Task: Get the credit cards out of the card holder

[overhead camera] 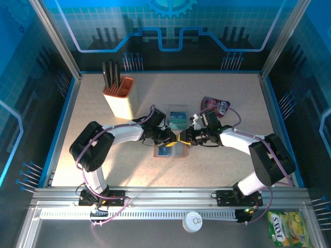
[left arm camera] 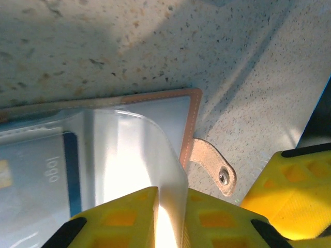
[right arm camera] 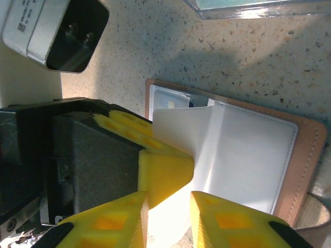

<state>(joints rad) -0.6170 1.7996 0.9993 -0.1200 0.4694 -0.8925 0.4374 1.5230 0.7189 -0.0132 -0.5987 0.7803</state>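
Yellow-tipped left gripper (left arm camera: 170,209) pinches narrowly on the clear sleeve (left arm camera: 129,150) of the open brown card holder (right arm camera: 306,155), a blue card (left arm camera: 36,175) tucked inside.

- Card holder (overhead camera: 164,152), top view: upper part covered by the left gripper (overhead camera: 177,139) and right gripper (overhead camera: 184,138)
- Credit card (left arm camera: 36,175), left wrist view: hazy behind the clear sleeve (left arm camera: 134,155), cut by the left edge, print other than "logo" unreadable
- Left gripper's fingers (left arm camera: 116,222): cut by the bottom edge, sleeve pinched between them
- Right gripper's fingers (right arm camera: 232,222): cut by the bottom edge; contact with the sleeve cannot be told
- Clear case (right arm camera: 248,6): cut by the top edge
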